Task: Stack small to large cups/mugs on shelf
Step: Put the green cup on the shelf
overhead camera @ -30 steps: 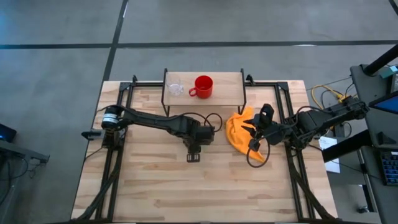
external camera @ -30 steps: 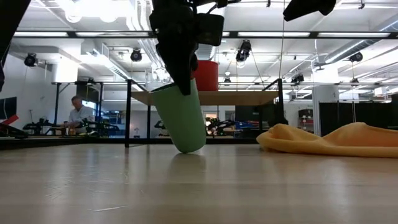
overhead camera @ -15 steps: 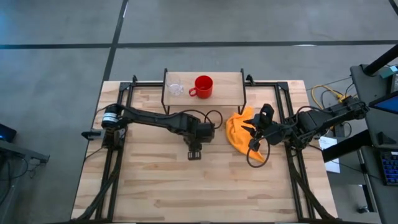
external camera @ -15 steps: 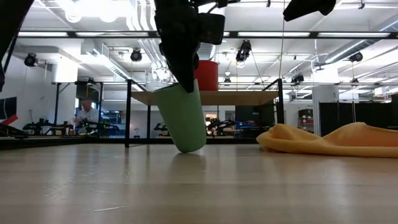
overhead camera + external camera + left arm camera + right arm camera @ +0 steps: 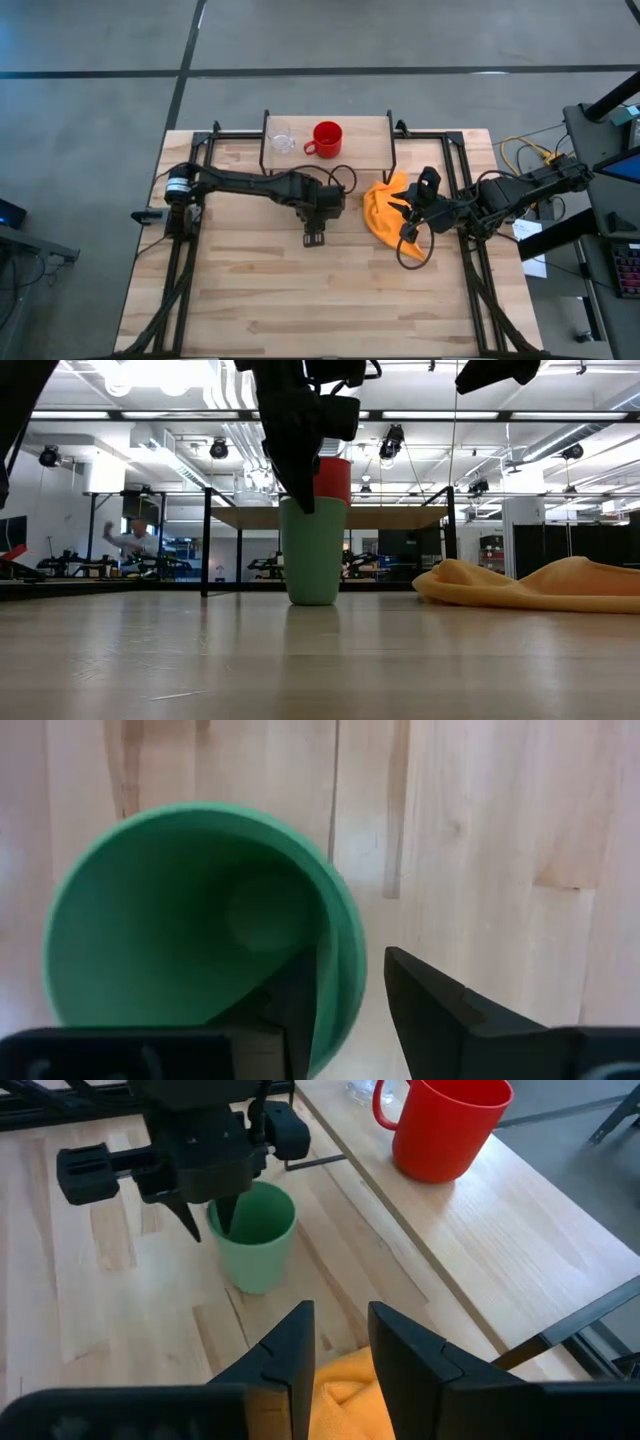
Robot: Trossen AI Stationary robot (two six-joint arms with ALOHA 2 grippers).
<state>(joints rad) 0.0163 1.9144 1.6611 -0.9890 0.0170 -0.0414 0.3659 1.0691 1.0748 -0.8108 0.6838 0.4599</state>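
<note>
The green cup (image 5: 312, 550) stands upright on the table, near the front of the shelf (image 5: 360, 152); it also shows in the right wrist view (image 5: 255, 1240). My left gripper (image 5: 350, 990) points down over the cup's rim, part open astride its wall. The red mug (image 5: 327, 139) and the small clear cup (image 5: 281, 138) stand on the shelf top. My right gripper (image 5: 402, 214) waits above the orange cloth (image 5: 382, 212), its fingers a little apart and empty. My left gripper has one finger (image 5: 295, 1005) inside the green cup and the other (image 5: 425, 1005) outside, with the cup's wall near the rim (image 5: 342, 960) between them. The fingers come from above, pointing down. The cup stands upright with its base on the table.
The shelf's black legs (image 5: 207, 540) stand just behind the cup. The orange cloth (image 5: 530, 585) lies crumpled to the cup's right. Black frame rails (image 5: 200, 150) run along the table's left and right sides. People move in the room beyond the table.
My left gripper has turned and shifted a little toward the far edge, its fingers loosely astride the green cup's wall. The cup was tilted on the edge of its base; it now stands upright, flat on the table.
</note>
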